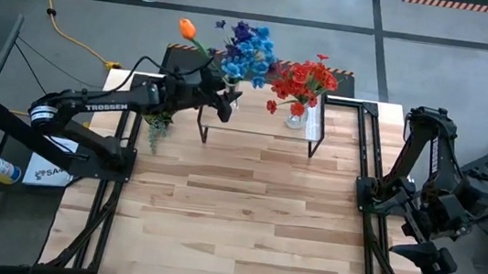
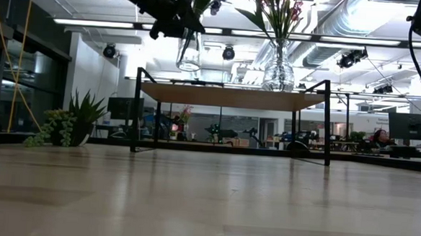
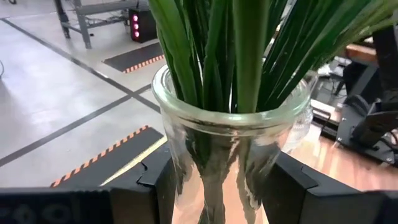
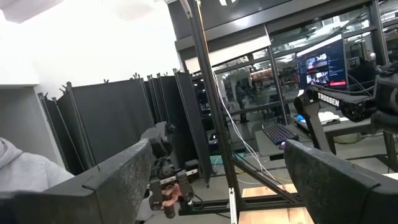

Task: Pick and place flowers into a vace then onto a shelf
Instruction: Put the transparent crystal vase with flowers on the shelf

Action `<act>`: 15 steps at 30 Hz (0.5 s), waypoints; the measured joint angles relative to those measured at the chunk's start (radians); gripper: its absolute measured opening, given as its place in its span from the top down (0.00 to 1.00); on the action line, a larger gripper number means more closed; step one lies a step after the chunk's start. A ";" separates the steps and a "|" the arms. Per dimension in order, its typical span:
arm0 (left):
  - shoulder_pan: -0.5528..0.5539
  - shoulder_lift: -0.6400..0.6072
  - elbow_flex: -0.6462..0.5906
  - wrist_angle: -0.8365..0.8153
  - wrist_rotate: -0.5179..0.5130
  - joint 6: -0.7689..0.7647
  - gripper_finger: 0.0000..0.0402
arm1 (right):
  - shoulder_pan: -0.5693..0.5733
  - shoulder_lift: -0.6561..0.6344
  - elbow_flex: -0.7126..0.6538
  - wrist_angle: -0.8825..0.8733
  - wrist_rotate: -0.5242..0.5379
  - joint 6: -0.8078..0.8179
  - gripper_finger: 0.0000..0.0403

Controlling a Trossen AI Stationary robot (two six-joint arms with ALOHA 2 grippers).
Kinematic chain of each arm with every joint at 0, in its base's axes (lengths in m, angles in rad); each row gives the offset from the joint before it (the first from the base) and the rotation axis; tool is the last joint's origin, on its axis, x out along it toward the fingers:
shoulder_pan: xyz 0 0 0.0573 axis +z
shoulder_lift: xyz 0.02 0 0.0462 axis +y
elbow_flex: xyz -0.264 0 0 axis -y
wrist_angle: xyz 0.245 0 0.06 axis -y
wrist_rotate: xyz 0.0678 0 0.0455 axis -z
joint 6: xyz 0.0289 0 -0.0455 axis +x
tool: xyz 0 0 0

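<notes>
L gripper (image 3: 227, 186) is clamped on a clear glass vase (image 3: 231, 134), one finger each side of the glass, w/ green stems packed inside. In the low view that vase (image 2: 189, 52) hangs above the shelf (image 2: 230, 96), not touching the top, near the shelf's L end. The flowers (image 1: 249, 50) in it are blue/purple w/ one orange bloom, seen from above over the shelf's back-L corner. A 2nd glass vase (image 2: 279, 67) w/ red flowers (image 1: 306, 81) stands on the shelf top toward its R end. The shelf sits at the far edge of the table (image 1: 243, 229). A small green plant (image 2: 69, 125) is just off the shelf's L side. R gripper (image 4: 217, 180) is spread wide, holding nothing, parked off the table's R edge near the front.
</notes>
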 joint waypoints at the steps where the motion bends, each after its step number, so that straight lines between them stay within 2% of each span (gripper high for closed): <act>1: -0.002 0.000 -0.004 -0.001 -0.005 0.000 0.48 | 0.000 0.000 0.000 0.000 0.000 0.000 0.13; 8: -0.005 0.001 -0.137 0.170 -0.043 -0.054 0.48 | 0.000 0.000 0.000 0.008 0.000 0.000 0.13; 15: -0.006 0.001 -0.179 0.231 -0.121 -0.054 0.48 | 0.000 -0.001 0.000 0.045 0.002 0.000 0.13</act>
